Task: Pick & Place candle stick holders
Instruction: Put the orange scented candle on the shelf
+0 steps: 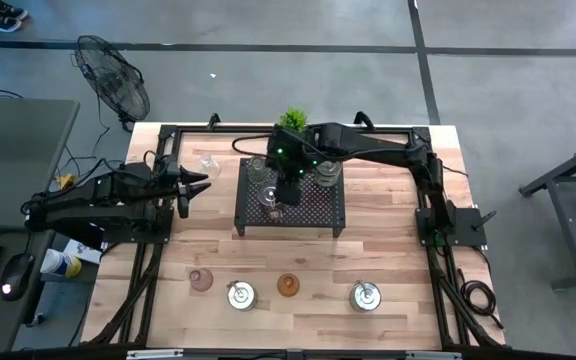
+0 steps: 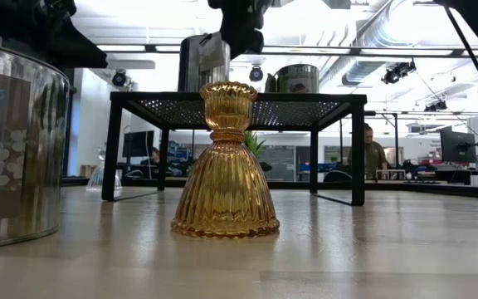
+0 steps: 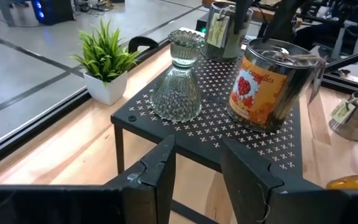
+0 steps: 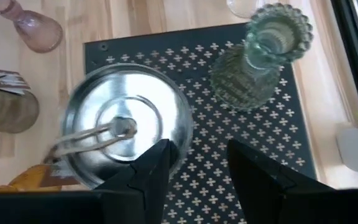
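Right gripper (image 4: 194,165) hovers over rack (image 1: 290,200), jaws open, empty. Left gripper (image 1: 196,187) at rack's 9 o'clock edge, jaws open. Two candle stick holders (image 1: 288,285) and two candle tins line surface's (image 1: 398,250) 6 o'clock edge; clear room between.

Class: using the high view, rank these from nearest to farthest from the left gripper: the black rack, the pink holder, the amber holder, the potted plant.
Measured from the left gripper:
1. Black rack, beside it at table centre.
2. Pink holder, front edge, left.
3. Potted plant, at the back.
4. Amber holder, at the front.

Ribbed amber holder (image 2: 225,166); black cross-perforated rack (image 3: 229,115)
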You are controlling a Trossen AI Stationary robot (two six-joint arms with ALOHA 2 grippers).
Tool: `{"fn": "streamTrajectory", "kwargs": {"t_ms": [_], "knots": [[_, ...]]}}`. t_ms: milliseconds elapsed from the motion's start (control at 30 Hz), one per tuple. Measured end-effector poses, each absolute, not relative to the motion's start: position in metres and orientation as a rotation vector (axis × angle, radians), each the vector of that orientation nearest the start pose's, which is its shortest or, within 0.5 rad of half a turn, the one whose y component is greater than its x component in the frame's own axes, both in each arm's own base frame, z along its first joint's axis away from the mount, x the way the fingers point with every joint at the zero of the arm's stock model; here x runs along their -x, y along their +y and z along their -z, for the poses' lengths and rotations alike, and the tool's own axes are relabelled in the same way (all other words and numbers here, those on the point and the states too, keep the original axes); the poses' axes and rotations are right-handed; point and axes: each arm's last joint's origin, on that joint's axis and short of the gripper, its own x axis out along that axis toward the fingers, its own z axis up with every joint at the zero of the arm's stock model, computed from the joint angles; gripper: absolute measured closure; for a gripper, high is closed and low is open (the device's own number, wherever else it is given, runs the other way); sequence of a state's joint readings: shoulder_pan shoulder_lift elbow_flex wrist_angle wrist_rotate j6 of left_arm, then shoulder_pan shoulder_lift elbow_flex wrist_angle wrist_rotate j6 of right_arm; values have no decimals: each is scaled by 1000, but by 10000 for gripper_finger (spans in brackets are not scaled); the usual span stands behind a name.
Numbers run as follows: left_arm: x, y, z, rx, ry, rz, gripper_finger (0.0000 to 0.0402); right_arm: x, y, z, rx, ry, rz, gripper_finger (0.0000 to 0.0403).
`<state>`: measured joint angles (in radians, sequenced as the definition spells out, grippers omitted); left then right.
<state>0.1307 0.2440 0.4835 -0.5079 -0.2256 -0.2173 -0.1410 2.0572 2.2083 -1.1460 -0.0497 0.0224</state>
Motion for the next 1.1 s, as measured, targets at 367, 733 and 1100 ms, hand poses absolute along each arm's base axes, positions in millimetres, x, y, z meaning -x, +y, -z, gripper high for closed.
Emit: {"fn": "streamTrajectory", "kwargs": {"t_ms": [367,733,1100], "knots": [[-79,17,-258,202,230,-382,279,-426,-51,-352,-103,992,76,249],[-79,17,-258,207,229,-383,280,-428,-52,-335,-102,1031,62,249],[-78,17,-257,215,246,-386,280,-428,-54,-337,-91,1014,55,290]]}}
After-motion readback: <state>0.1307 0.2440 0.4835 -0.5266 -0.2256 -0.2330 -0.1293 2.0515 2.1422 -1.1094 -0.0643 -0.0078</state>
